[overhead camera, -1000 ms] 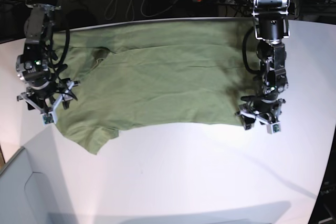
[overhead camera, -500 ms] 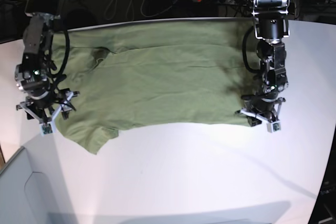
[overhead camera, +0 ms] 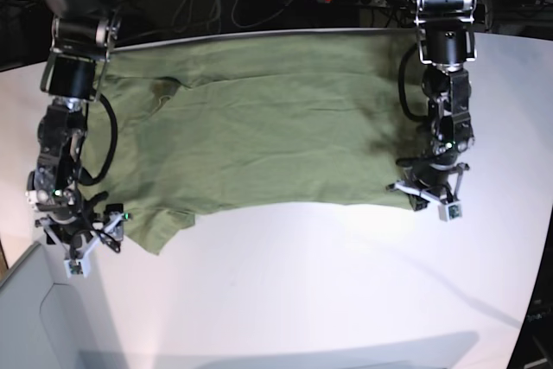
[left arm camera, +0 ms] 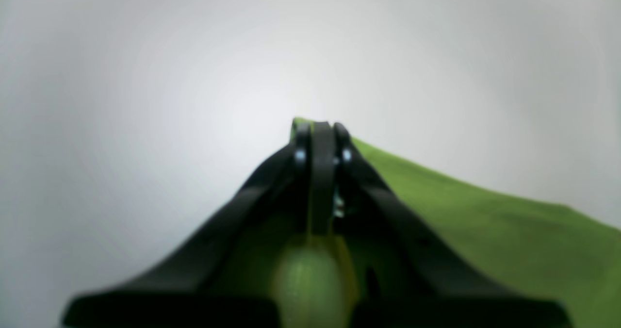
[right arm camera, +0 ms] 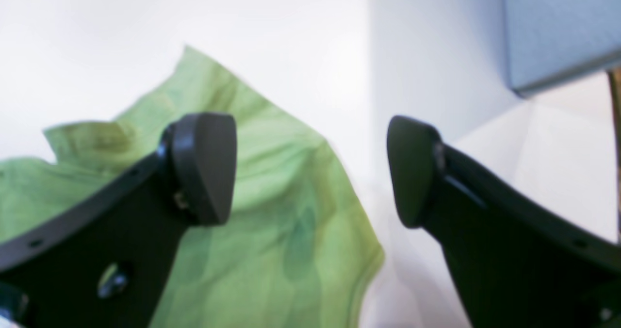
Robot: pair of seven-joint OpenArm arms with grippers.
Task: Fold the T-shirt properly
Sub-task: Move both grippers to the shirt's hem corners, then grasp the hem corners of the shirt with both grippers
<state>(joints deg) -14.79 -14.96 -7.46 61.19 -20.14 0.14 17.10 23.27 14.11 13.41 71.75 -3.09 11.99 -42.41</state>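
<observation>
Left gripper (left arm camera: 318, 139) is pinching the T-shirt (overhead camera: 268, 127) hem at frame right. Right gripper (right arm camera: 310, 172) is hanging wide apart over the sleeve, lower left.

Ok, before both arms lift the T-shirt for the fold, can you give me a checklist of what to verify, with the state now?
1. Left gripper shut on the T-shirt hem corner: ok.
2. Right gripper shut on the sleeve: not ok, jaws open.
3. Sleeve edge between the right fingers: ok, one pad over cloth, the other over table.
4. Shirt lying flat: ok, slightly wrinkled.
5. Both layers pinched at left: cannot tell.
</observation>
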